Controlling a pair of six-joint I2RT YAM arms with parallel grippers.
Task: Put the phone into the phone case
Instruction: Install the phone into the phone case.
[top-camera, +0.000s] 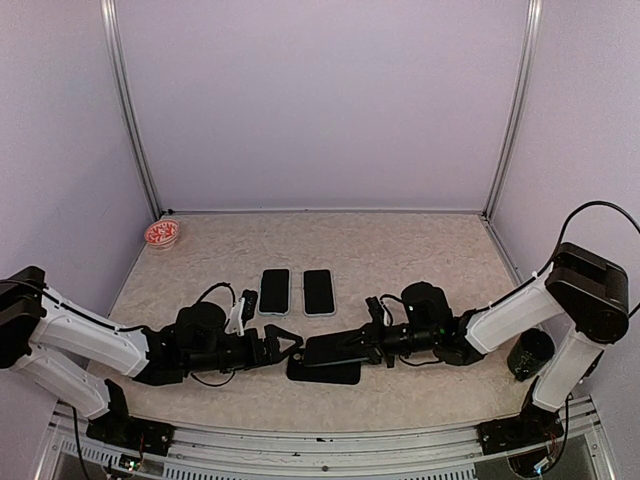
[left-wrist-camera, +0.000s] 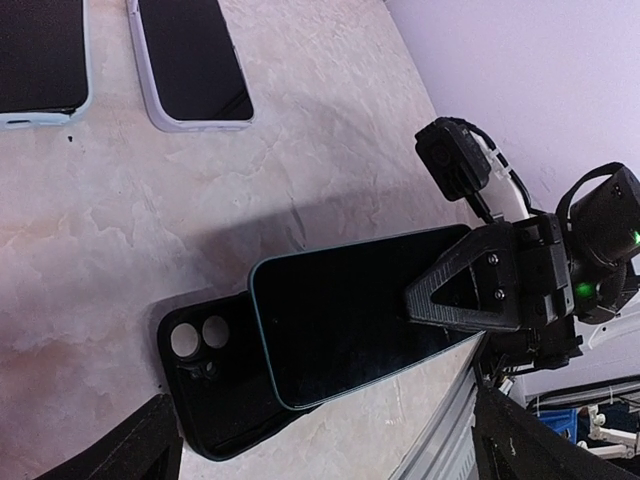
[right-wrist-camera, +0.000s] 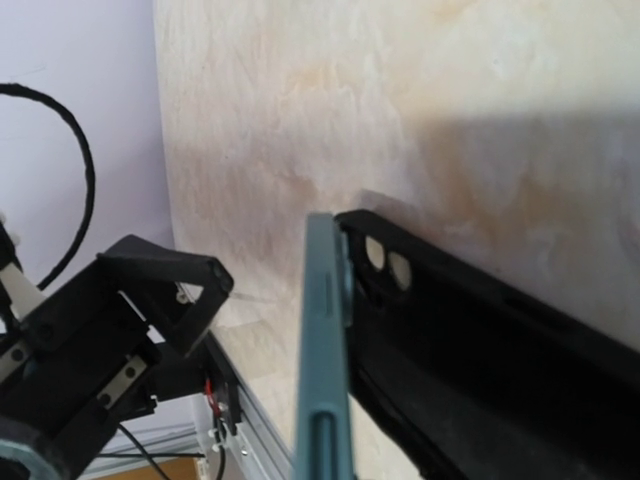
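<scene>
R gripper (top-camera: 366, 346) holds phone (top-camera: 335, 350) over case (top-camera: 325, 374); 2 cased phones (top-camera: 318, 291) behind.

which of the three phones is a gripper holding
The teal-edged phone, pinched in the right gripper over the black case; the other two phones lie flat farther back.

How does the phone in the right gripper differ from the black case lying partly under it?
The phone is clamped in the right gripper; the black case lies free on the table. The phone shows a plain dark screen with a teal edge; the case is all black with two round camera holes. Both are dark rounded rectangles of similar size.
</scene>
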